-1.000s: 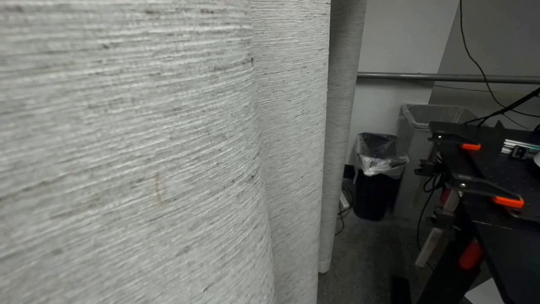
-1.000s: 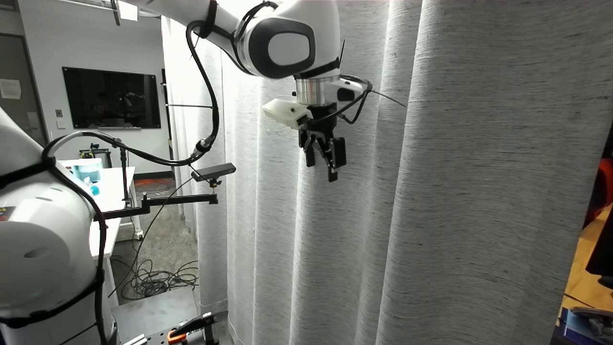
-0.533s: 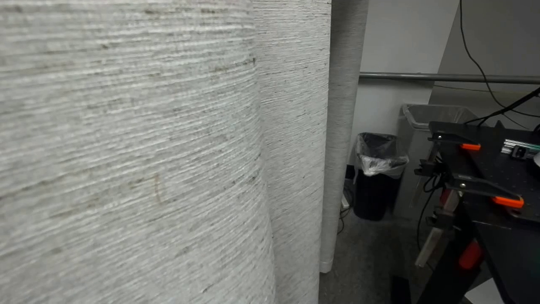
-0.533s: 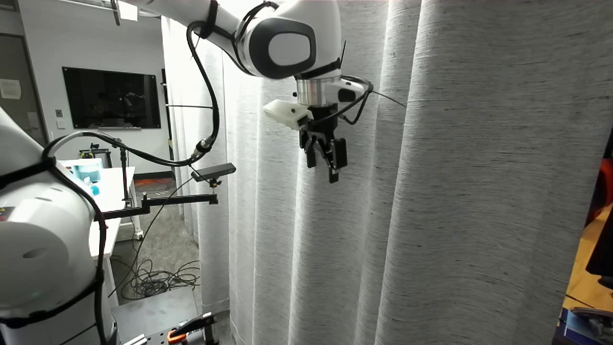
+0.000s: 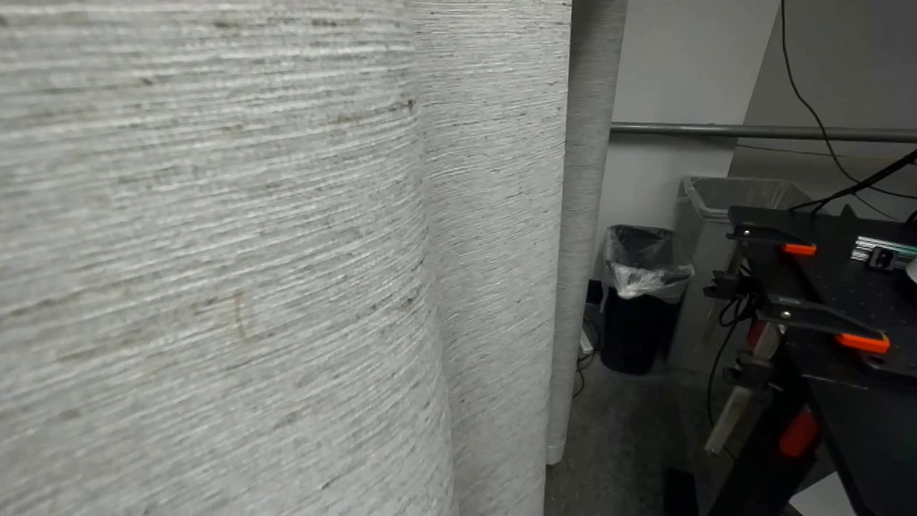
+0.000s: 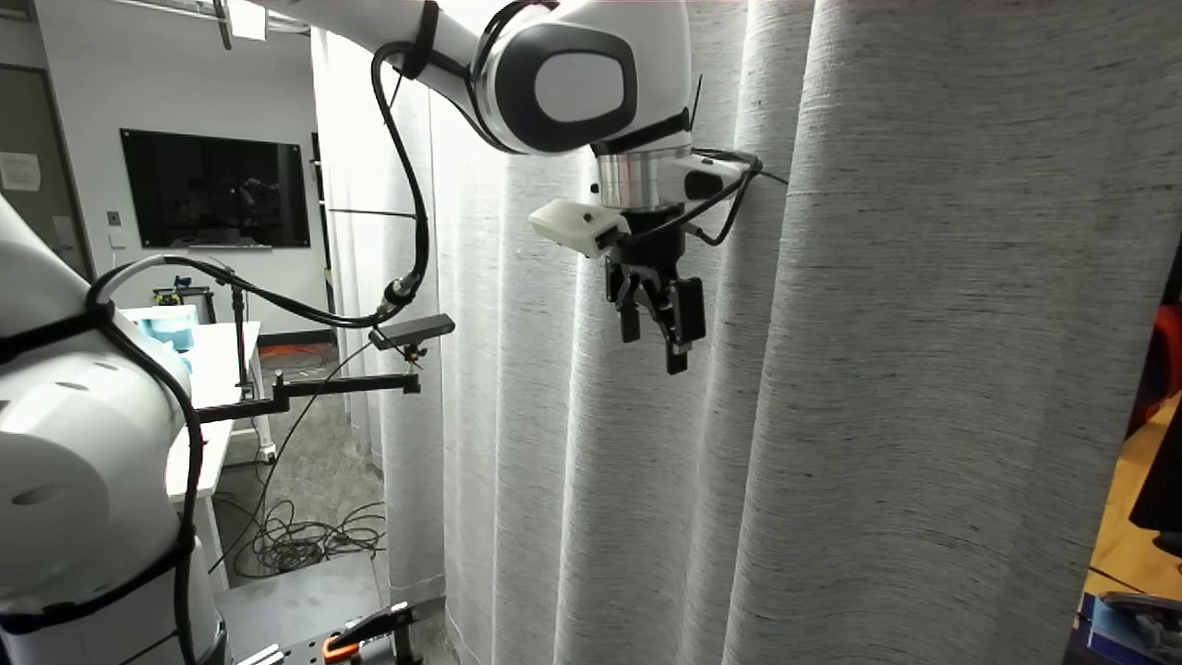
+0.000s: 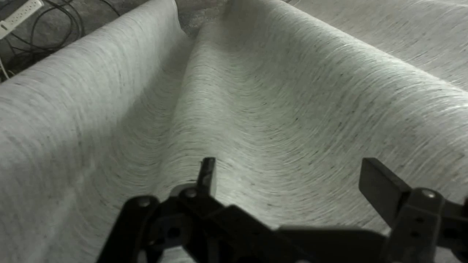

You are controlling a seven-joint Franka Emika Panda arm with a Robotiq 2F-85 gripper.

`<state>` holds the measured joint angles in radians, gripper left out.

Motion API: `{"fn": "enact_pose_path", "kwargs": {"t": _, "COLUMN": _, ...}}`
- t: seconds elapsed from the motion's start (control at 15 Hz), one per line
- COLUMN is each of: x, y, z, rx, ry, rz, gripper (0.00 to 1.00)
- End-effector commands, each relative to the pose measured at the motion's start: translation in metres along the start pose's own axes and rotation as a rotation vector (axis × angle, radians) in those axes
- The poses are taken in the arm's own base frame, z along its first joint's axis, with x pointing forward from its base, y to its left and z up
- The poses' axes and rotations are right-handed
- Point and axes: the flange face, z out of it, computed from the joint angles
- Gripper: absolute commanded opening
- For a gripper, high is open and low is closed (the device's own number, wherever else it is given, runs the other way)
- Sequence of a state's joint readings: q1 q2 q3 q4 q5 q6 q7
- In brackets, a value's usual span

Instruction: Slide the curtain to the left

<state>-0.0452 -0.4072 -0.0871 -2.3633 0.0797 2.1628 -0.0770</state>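
Observation:
The light grey curtain [image 6: 923,323] hangs in tall vertical folds across the right and middle of an exterior view. It also fills the left side of an exterior view [image 5: 251,251], close to the camera. My gripper [image 6: 655,349] points down in front of the curtain's folds, its fingers spread. In the wrist view the gripper [image 7: 289,160] is open wide, and a fold of the curtain [image 7: 270,102] lies beyond the gap between the fingers. No fabric is visibly pinched. I cannot tell whether the fingers touch the curtain.
A camera on a black bar [image 6: 411,332] stands left of the curtain. Cables [image 6: 309,540] lie on the floor behind. A black table with orange clamps [image 5: 809,315] and a lined trash bin [image 5: 641,301] stand right of the curtain. A power strip [image 7: 20,16] lies on the floor.
My gripper and arm have moved right and slightly down in an exterior view, mostly in the last half second. The near curtain fold has shifted a little left in an exterior view. The fingers stay open.

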Motion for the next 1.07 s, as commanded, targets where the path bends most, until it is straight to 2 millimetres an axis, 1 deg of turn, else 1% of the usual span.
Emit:
{"fn": "enact_pose_path", "kwargs": {"t": 0.0, "x": 0.008, "y": 0.031, "z": -0.009, "rx": -0.048, "ry": 0.007, "rz": 0.051, "gripper": 1.00}}
{"fn": "enact_pose_path", "kwargs": {"t": 0.33, "x": 0.005, "y": 0.065, "z": -0.016, "rx": -0.110, "ry": 0.014, "rz": 0.089, "gripper": 1.00}}
{"fn": "enact_pose_path", "kwargs": {"t": 0.8, "x": -0.013, "y": 0.130, "z": -0.026, "rx": -0.215, "ry": 0.001, "rz": 0.152, "gripper": 1.00}}
{"fn": "enact_pose_path", "kwargs": {"t": 1.0, "x": -0.019, "y": 0.150, "z": -0.028, "rx": -0.240, "ry": -0.005, "rz": 0.183, "gripper": 1.00}}
